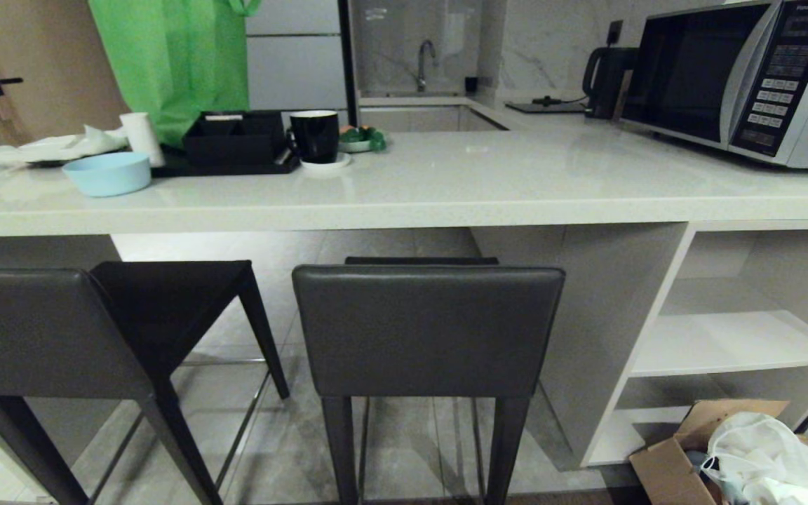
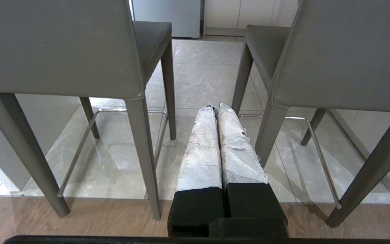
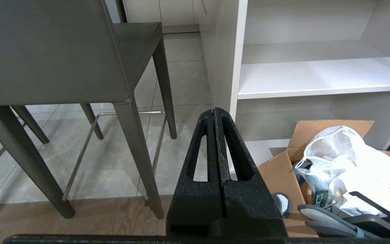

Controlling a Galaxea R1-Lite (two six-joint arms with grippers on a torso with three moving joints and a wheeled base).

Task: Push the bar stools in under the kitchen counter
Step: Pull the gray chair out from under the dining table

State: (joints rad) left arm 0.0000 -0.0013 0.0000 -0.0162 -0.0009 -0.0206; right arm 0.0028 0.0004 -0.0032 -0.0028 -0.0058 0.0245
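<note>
Two dark grey bar stools stand in front of the kitchen counter [image 1: 404, 203], backrests toward me. The left stool [image 1: 46, 330] faces square on, its seat just at the counter's edge. The right stool [image 1: 428, 330] faces square on, its seat partly under the slab. My left gripper [image 2: 214, 107], with white-wrapped fingers, is shut and empty, low between the left stool [image 2: 56, 51] and the right stool [image 2: 350, 57]. My right gripper [image 3: 214, 110] is shut and empty, low beside the right stool [image 3: 46, 51]. Neither arm shows in the head view.
White shelves [image 1: 734, 344] fill the counter's right end. A cardboard box [image 1: 670, 470] with a white bag and slippers sits on the floor there. On the counter stand a microwave [image 1: 741, 77], kettle, black mug [image 1: 315, 135], black tray, blue bowl [image 1: 107, 173] and green bag.
</note>
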